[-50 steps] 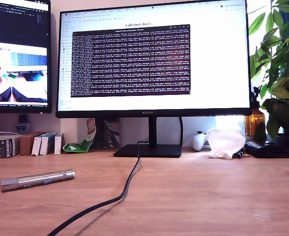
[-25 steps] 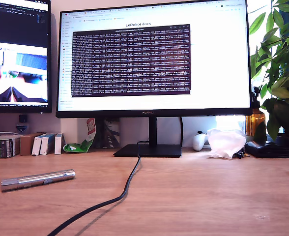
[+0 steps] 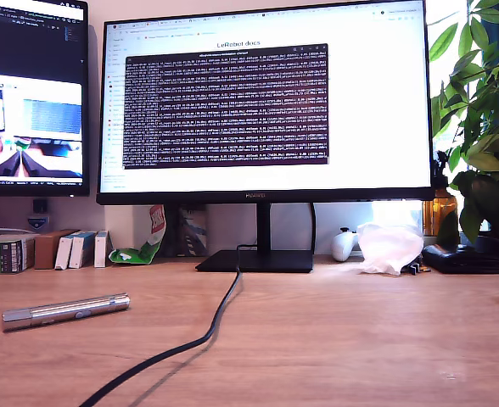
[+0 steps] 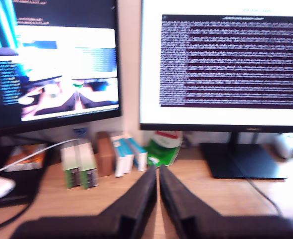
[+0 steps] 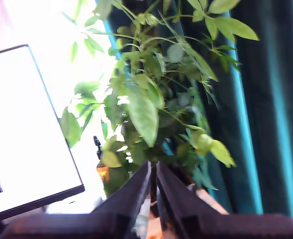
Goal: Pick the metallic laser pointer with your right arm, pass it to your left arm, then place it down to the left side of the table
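Laser pointer (image 3: 65, 310) unmoved on table (image 3: 334, 339) since a second ago; our first gripper (image 4: 159, 172) and second gripper (image 5: 154, 167) closed, empty; pick not begun.

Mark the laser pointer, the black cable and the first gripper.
laser pointer (image 3: 65, 310), exterior view, mid-barrel.
black cable (image 3: 205, 337), exterior view, on its run across the table.
first gripper (image 4: 158, 172), first wrist view, between the fingertips.

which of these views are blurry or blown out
Exterior view: sharp, though the window behind the plant is overexposed. First wrist view: soft all over, text on the monitor unreadable. Second wrist view: blurred leaves, with window light and the white screen blown out.
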### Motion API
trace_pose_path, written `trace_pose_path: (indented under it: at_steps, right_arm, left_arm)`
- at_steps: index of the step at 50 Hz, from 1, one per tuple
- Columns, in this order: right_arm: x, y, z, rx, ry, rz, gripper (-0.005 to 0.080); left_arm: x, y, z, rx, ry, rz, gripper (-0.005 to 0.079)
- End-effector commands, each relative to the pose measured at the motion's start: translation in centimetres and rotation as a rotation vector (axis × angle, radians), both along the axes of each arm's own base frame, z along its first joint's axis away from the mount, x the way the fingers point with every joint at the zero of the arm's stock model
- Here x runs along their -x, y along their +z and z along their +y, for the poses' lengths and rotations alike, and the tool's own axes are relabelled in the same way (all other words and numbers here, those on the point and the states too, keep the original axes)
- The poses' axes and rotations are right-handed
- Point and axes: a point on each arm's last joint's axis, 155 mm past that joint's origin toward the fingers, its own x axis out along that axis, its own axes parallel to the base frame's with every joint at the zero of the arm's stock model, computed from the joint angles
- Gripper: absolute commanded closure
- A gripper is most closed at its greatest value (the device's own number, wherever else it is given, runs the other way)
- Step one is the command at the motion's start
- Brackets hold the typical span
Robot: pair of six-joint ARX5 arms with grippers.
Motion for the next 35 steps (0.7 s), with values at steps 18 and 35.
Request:
trace_pose_path:
  at_steps: [18, 35]
  right_arm:
    - [-2.9, -3.8, 1.3, 0.083, 0.075, 0.041, 0.0752]
    - [-4.6, -7.9, 2.9, 0.154, 0.172, 0.126, 0.0752]
  left_arm:
    - [0.1, -0.3, -0.1, -0.031, -0.003, -0.024, 0.0766]
    - [-0.7, -4.7, 0.3, -0.085, 0.022, 0.051, 0.0766]
